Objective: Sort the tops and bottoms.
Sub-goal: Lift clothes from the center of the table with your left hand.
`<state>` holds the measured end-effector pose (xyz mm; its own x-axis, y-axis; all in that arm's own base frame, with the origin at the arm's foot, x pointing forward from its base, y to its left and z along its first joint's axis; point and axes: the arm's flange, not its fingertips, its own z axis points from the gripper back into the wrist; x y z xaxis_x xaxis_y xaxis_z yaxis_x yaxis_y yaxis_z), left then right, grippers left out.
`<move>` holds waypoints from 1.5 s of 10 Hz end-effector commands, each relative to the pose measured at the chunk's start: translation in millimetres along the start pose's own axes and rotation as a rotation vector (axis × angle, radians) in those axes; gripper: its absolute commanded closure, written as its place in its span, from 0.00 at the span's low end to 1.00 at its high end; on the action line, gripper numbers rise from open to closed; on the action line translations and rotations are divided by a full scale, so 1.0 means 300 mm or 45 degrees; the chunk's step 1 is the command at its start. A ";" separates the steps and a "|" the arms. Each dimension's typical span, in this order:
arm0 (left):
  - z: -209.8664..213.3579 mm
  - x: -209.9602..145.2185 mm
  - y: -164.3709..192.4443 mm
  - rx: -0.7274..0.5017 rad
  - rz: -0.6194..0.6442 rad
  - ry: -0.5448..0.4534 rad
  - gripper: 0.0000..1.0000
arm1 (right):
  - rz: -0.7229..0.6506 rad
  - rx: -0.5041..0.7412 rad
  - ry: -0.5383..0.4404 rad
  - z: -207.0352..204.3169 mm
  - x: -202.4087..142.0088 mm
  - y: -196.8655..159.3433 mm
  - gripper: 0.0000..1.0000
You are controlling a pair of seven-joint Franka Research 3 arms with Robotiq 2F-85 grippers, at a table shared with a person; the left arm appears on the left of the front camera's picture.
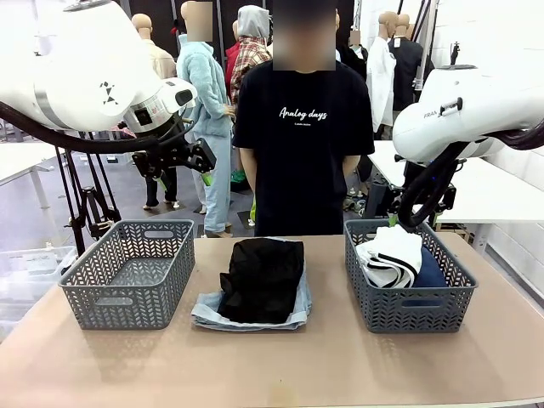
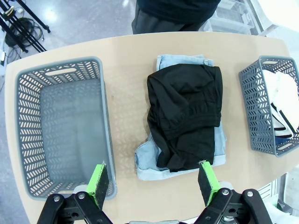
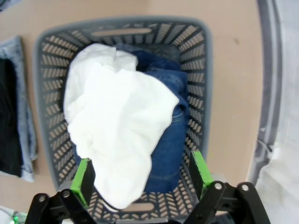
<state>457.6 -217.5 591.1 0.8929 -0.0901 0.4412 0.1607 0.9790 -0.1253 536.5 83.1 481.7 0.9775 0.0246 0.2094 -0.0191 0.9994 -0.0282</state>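
Light brown desk (image 1: 272, 374) holds the clothes, and a person stands behind it. The left claw (image 2: 153, 182) hangs wide open with nothing in it, above the soft black folded bottoms (image 2: 187, 116). Those bottoms lie on the pale blue denim shorts (image 2: 147, 163) in the middle. Beside them sits an empty grey plastic basket (image 2: 28, 140). The right claw (image 3: 141, 177) is wide open and empty too, over a second grey basket (image 3: 203, 70). In it, the white top with thin black stripes (image 3: 117, 121) lies on the dark blue jeans (image 3: 170, 140). I think they are mixed up, so sorting is not done. The person's black T-shirt (image 1: 303, 144) says "Analog days".
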 end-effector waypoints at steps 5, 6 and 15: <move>0.003 0.004 0.006 -0.002 0.003 -0.010 0.00 | 0.366 0.181 -0.508 0.470 -0.294 -0.109 0.00; 0.003 0.004 0.006 -0.002 0.003 -0.010 0.00 | 0.468 0.265 -0.497 0.506 -0.284 -0.105 0.00; 0.003 0.004 0.006 -0.002 0.003 -0.010 0.00 | 0.794 0.324 -0.461 0.487 -0.278 0.108 0.00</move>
<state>457.4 -217.8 591.4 0.8925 -0.0906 0.4417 0.1614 0.9789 -0.1252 426.7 110.6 609.5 0.6471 0.5335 0.5446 -0.6199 0.7841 -0.0315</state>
